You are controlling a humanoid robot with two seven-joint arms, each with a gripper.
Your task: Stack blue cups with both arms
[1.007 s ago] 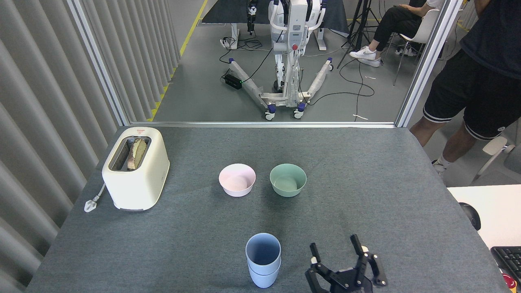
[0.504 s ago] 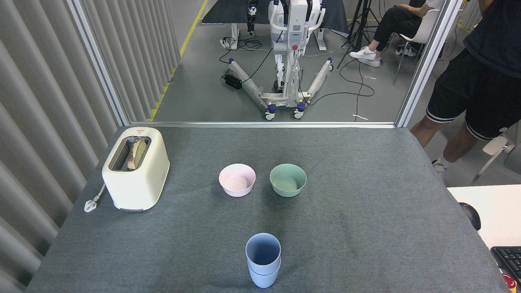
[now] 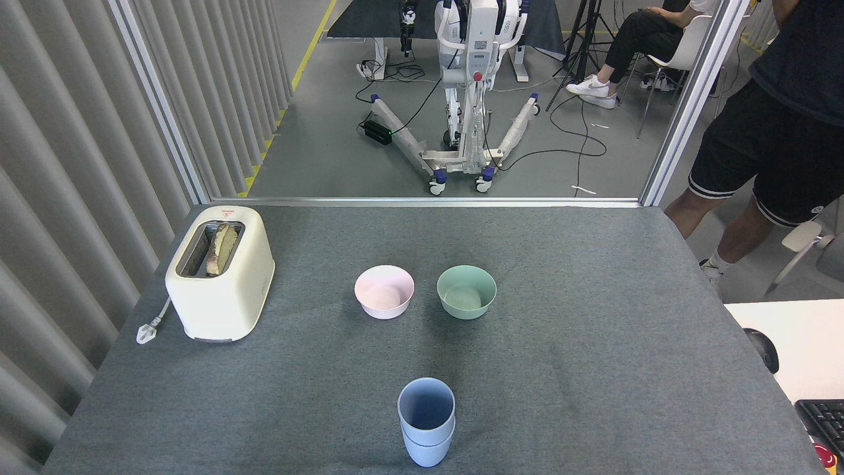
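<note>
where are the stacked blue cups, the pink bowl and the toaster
stacked blue cups (image 3: pixel 426 429), head view, on the outer wall where the upper cup's rim band meets the lower cup
pink bowl (image 3: pixel 384 292), head view, on its inner wall
toaster (image 3: pixel 227 297), head view, on its cream front side

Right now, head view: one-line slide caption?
Two pale blue plastic cups nested upright on grey table; both grippers out of view.
</note>
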